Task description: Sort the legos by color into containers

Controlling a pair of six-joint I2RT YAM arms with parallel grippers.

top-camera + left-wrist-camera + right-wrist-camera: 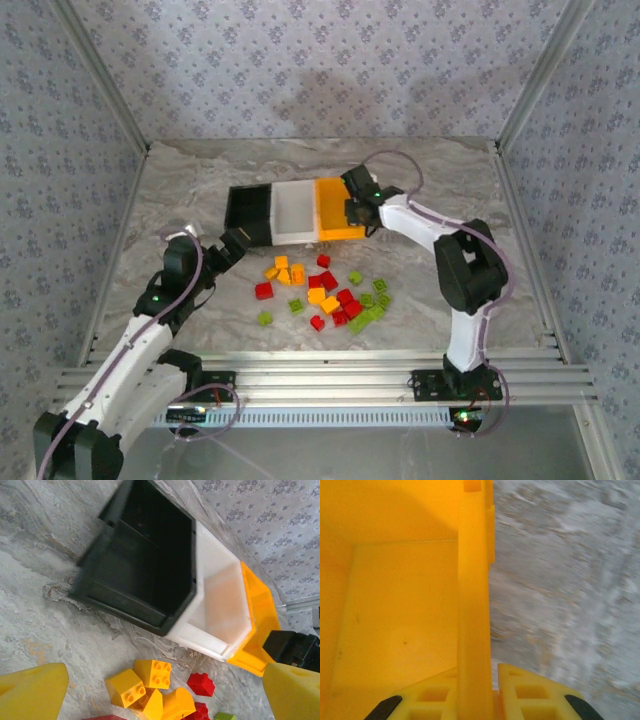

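Top external, bins: black bin (248, 210), white bin (293, 210) and orange bin (338, 205) in a row; three, all apparently empty.
Right gripper (477, 672): clamped across the orange bin's right wall.
Left gripper (165, 672): spread wide, empty, near the black bin.
Loose count, in front of the bins: roughly six yellow-orange, eight red bricks (345, 300), eight green bricks (375, 305).
Step, judged: repositioning the bin; slide it flat, no tipping, clear of the pile.
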